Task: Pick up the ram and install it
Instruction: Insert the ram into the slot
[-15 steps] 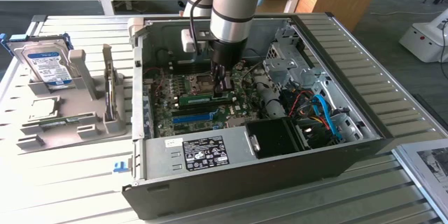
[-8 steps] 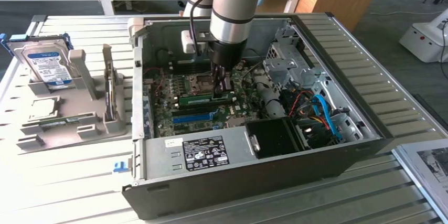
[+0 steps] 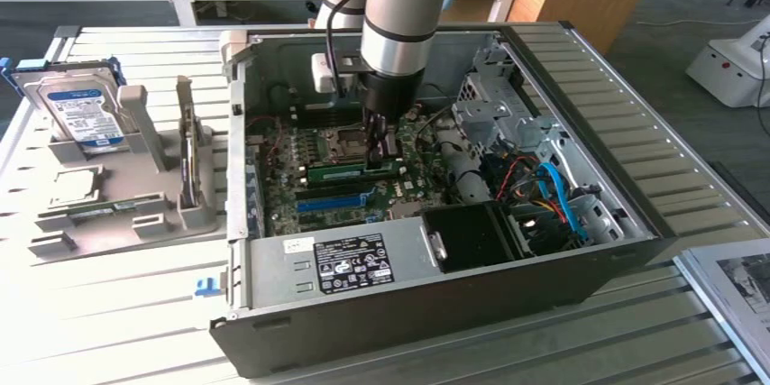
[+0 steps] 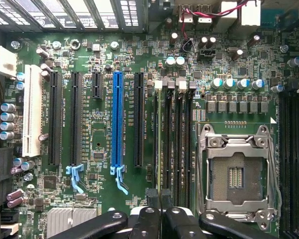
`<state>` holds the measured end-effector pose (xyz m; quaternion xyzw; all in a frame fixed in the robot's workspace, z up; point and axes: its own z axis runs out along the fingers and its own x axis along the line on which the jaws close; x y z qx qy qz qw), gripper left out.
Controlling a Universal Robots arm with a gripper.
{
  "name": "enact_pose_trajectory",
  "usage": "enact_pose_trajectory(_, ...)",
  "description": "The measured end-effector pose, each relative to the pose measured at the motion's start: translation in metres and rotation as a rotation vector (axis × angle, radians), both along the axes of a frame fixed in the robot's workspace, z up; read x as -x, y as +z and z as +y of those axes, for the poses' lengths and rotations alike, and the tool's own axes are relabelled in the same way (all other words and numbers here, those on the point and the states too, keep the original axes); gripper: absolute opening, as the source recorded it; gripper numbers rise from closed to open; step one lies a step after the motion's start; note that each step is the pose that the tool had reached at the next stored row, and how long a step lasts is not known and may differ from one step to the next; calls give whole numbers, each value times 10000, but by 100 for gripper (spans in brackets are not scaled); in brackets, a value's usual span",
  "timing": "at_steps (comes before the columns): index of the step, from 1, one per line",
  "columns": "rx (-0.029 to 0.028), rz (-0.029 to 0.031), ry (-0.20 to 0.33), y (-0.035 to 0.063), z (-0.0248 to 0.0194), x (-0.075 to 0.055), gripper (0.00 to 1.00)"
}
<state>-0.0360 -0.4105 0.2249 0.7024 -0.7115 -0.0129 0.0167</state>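
Note:
The ram [image 3: 337,171], a thin green stick, stands on edge in a motherboard slot inside the open computer case [image 3: 421,304]. It sits just beside the empty processor socket [image 3: 343,139]. My gripper [image 3: 385,161] reaches straight down into the case and is shut on the ram toward its end at the exterior view's right. In the wrist view the two dark fingertips [image 4: 151,195] of my gripper [image 4: 159,195] are pressed close together over a memory slot. That slot lies between the black and blue expansion slots [image 4: 117,119] and the socket [image 4: 237,174].
A grey stand [image 3: 132,214] at the exterior view's left holds a silver hard drive [image 3: 78,114], an upright dark board [image 3: 187,146] and a small green stick [image 3: 96,209]. Inside the case are a black fan box [image 3: 475,233], blue and red cables [image 3: 560,191] and metal drive bays [image 3: 499,101].

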Motion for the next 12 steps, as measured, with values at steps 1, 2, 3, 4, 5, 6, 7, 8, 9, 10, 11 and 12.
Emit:
enact_pose_trajectory(1, 0, 0, 0, 0, 0, 0, 12)
enact_pose_trajectory(2, 0, 0, 0, 0, 0, 0, 12)
enact_pose_trajectory(3, 0, 0, 0, 0, 0, 0, 12)
enact_pose_trajectory(4, 0, 0, 0, 0, 0, 0, 12)
enact_pose_trajectory(5, -1, 0, 0, 0, 0, 0, 12)
enact_pose_trajectory(6, 0, 0, 0, 0, 0, 0, 18)
enact_pose_trajectory(7, -1, 0, 0, 0, 0, 0, 25)
enact_pose_trajectory(8, 0, 0, 0, 0, 0, 0, 25)
enact_pose_trajectory(9, -1, -1, 0, 0, 0, 0, 25)
enact_pose_trajectory(10, -2, -1, 0, 1, 0, 0, 25)
enact_pose_trajectory(11, -1, -1, 0, 5, 0, 0, 25)
enact_pose_trajectory(12, -1, -1, 0, 12, 0, 0, 25)
